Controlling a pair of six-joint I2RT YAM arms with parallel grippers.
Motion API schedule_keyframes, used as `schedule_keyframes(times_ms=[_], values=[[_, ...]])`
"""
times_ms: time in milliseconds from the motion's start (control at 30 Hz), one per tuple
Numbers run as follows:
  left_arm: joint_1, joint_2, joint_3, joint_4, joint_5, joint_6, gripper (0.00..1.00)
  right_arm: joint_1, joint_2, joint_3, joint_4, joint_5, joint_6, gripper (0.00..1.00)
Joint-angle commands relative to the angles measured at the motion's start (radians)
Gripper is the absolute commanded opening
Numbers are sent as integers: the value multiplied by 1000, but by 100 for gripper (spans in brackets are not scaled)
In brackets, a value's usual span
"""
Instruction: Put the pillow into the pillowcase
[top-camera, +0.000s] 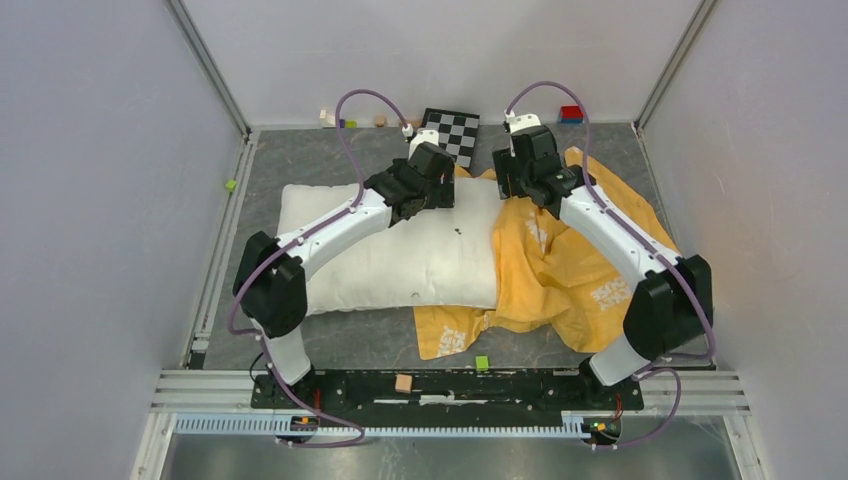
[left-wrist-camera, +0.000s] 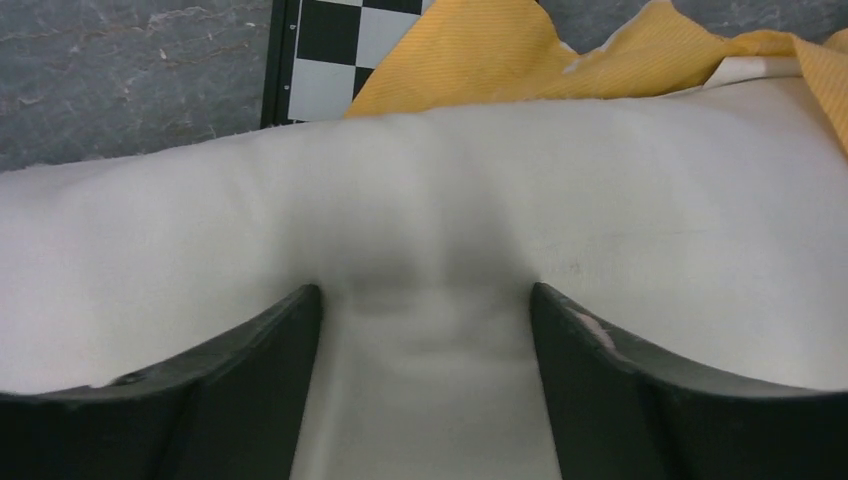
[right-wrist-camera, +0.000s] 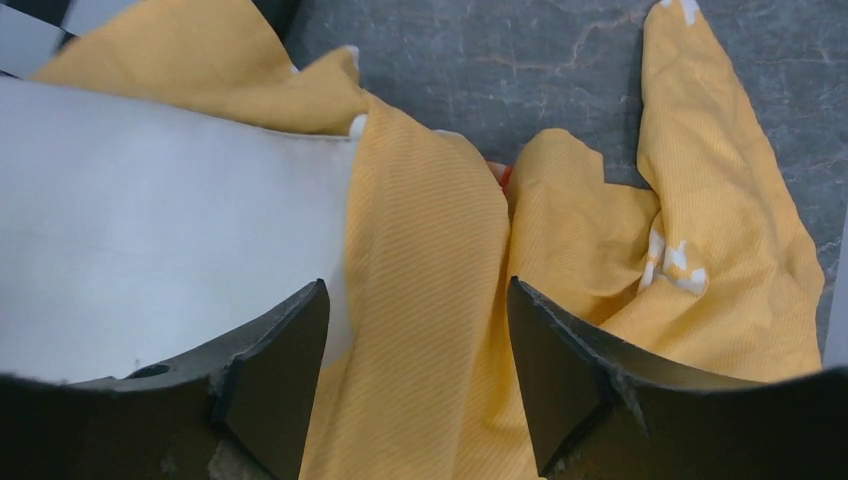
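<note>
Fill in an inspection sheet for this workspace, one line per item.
Surface: grey mottled mat, partly covered by fabric.
Job's things: pillow lies flat and is mostly bare. The pillowcase is bunched over its right end and spreads to the right.
Clutter: checkerboard at the back, red and blue block, two green cubes, wooden cube on the front rail.
Grippers: left gripper is open, with its fingers on the pillow. Right gripper is open over the pillowcase edge.
Cables: purple cables loop above both wrists, with no snag seen.
Surroundings: white enclosure walls, no people seen.
</note>
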Motion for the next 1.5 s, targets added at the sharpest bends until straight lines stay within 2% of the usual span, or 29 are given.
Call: schedule_keyframes(times_ms=[0, 33, 100, 167, 200, 233, 267, 300, 333, 500, 633, 733, 833, 967, 1033, 1133, 1167, 1200, 1333, 1467], values=[[1, -11, -87, 122, 54, 50, 71, -16, 73, 43, 34, -4, -36, 68], [0, -16, -123, 161, 76, 43, 62, -16, 89, 48, 36, -2, -40, 66], [1, -41, -194, 228, 134, 29, 38, -15, 115, 69, 35, 1, -47, 57], [-1, -74, -262, 289, 187, 14, 17, -15, 129, 94, 36, -15, -59, 40], [-1, -90, -293, 313, 207, 6, 9, -13, 135, 110, 29, -26, -59, 30], [-2, -113, -318, 334, 231, -1, 3, -8, 137, 130, 18, -36, -54, 17], [-4, -137, -347, 355, 248, -10, 2, 3, 137, 145, 7, -40, -48, 8], [-8, -161, -372, 389, 271, -16, 2, 19, 130, 159, 1, -43, -43, 1], [-16, -190, -397, 412, 286, -27, 2, 43, 119, 167, -2, -47, -35, 0], [-96, -311, -478, 516, 320, -89, 2, 111, 44, 170, 54, -211, 67, 0], [-140, -317, -480, 564, 297, -110, 2, 146, -12, 121, 148, -304, 137, 0], [-141, -274, -443, 567, 287, -119, 2, 164, -46, 76, 237, -358, 173, 0], [-124, -248, -420, 561, 183, -172, 2, 165, -56, 64, 260, -381, 188, 0], [-40, -193, -323, 444, 93, -270, 2, 165, -84, 9, 231, -350, 181, 0], [-27, -142, -252, 383, 42, -265, 2, 167, -119, -17, 205, -317, 168, 11], [-9, -85, -209, 360, 28, -280, 2, 174, -185, -22, 119, -204, 149, 49], [-6, -75, -209, 364, 23, -288, 2, 177, -210, -30, 99, -175, 148, 59], [-4, -63, -210, 367, 17, -296, 2, 182, -243, -43, 76, -148, 150, 64], [4, -20, -207, 357, 15, -332, 2, 262, -380, -98, -46, 11, 191, 69], [10, -3, -208, 363, 23, -346, 2, 378, -489, -205, -175, 159, 303, 60]])
